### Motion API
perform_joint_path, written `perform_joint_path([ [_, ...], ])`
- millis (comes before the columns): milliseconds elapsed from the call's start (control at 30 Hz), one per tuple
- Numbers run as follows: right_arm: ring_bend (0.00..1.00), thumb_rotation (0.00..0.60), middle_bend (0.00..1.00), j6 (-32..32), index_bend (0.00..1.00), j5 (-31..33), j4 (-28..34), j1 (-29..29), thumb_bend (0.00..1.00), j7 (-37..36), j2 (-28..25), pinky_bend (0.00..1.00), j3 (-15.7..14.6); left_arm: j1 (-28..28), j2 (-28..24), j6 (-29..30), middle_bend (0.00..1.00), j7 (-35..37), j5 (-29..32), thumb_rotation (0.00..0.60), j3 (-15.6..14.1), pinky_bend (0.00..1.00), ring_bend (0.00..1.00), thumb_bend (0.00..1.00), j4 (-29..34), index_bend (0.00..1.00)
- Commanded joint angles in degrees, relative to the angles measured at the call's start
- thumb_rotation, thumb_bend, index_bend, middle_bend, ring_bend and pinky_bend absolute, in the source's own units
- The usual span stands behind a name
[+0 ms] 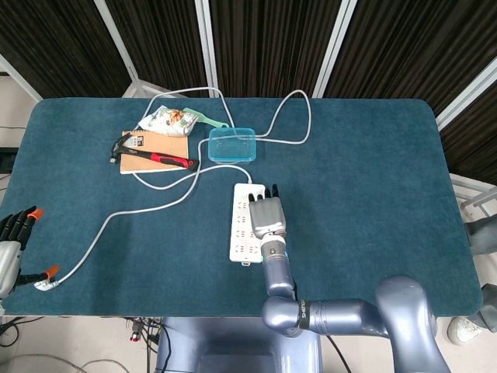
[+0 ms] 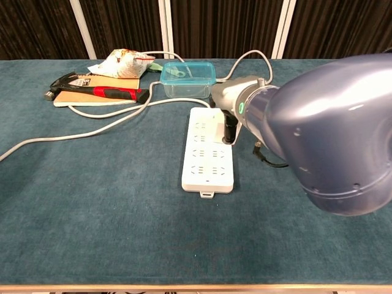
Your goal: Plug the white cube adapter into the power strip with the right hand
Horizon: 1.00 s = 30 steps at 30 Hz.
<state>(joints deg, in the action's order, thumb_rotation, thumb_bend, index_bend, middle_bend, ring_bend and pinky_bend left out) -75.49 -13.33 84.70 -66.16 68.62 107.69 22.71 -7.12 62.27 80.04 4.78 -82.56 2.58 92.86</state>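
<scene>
The left hand [image 1: 15, 233] idles at the table's near edge, about 8 o'clock, fingers spread, holding nothing. The right hand [image 1: 266, 214] rests at the power strip [image 1: 245, 227], its grasp hidden. The white cube adapter is partly visible there, so plugging seems pending or underway.

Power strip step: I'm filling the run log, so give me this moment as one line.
right hand over power strip | white cube adapter partly visible | left hand idle at table edge | plug-in unconfirmed
</scene>
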Motion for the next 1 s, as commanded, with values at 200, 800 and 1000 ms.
perform_joint_path([
  [200,0.01,0.600,0.13,-2.3,0.00,-0.8,5.6,2.1,0.29,-1.0,-3.1,0.00,0.1,0.1,0.0,0.0,0.00,-0.2,0.3,0.600,0.1,0.00,0.00,0.00,0.1,0.00],
  [800,0.74,0.600,0.81,4.2,0.94,-11.0,19.4,15.6,0.52,-48.4,-6.7,0.68,16.6,0.2,0.4,0.3,0.00,-1.1,0.5,0.600,0.1,0.00,0.00,0.00,0.3,0.00],
  [1000,0.81,0.600,0.88,13.3,0.99,0.0,20.8,18.5,0.59,-62.5,-6.8,0.74,23.9,0.2,0.4,0.2,0.00,-1.2,0.6,0.600,0.1,0.00,0.00,0.00,0.4,0.00],
])
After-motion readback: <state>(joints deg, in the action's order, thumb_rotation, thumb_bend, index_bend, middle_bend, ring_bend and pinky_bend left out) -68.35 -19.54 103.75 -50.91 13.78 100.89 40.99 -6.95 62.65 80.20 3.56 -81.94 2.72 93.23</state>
